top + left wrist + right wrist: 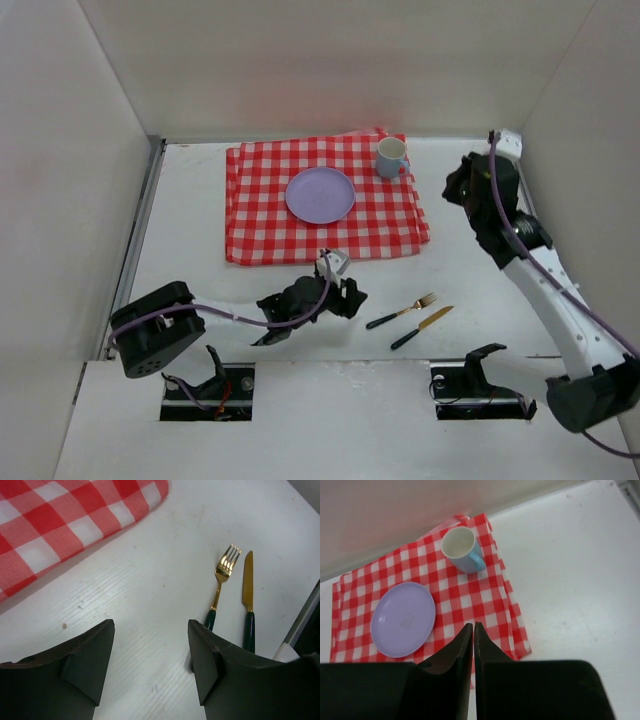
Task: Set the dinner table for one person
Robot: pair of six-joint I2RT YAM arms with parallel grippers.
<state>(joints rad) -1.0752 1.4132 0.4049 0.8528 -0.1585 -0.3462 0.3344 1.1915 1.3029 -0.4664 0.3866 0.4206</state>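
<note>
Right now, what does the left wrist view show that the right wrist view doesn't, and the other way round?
Only the left wrist: the fork and knife, gold with dark handles, lying side by side beyond the open left gripper. Only the right wrist: the lilac plate and blue mug, beyond the shut right gripper. Both: the red-and-white checked cloth and the white dinner table.
</note>
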